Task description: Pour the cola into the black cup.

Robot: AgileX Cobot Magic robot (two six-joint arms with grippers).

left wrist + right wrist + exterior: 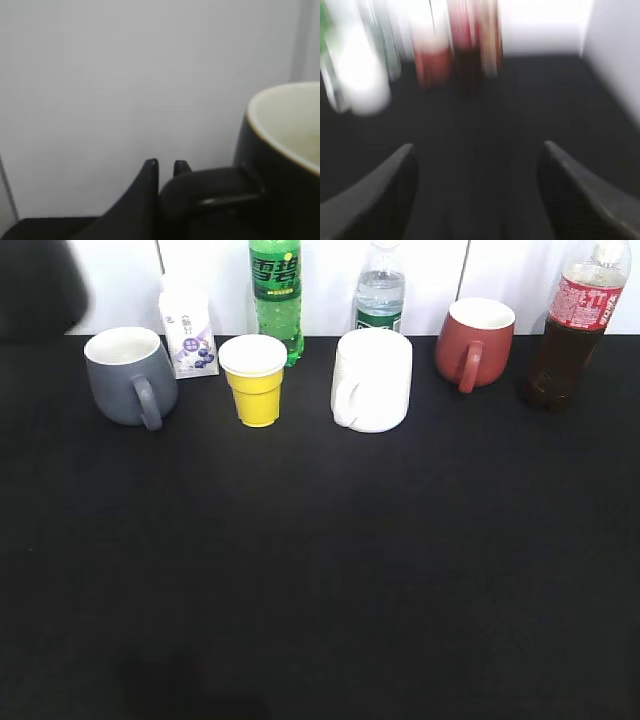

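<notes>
Exterior view shows a black table (320, 580) with a row of things along its far edge. The cola (575, 325) stands upright at the far right, a tall clear bottle with dark liquid and a red label, well apart from both arms. To its left stand a reddish-brown mug (474, 341), a white mug (372, 380) with a water bottle (380, 290) behind it, a green soda bottle (277, 295), a yellow cup (254, 379), a small carton (188, 333) and a grey mug (127, 374).

Left wrist view is where the black cup (280, 165) appears, close to the camera and seemingly lifted in front of a pale wall. The left gripper (166, 167) has its fingers pressed on the squarish handle, one on each side, so it is pinching the cup there. The inside is white and looks empty.

Right wrist view is blurred. The right gripper (477, 150) has its fingers spread wide with nothing between them, above the table, and the cola (472, 45) is ahead of it.

I judge the bottle moderately heavy, because it looks about half full, and its smooth plastic wall may yield a little and slip. The best hold is around the body at the label or just under it, not at the thin neck. The mug is stiff and would break if dropped.
</notes>
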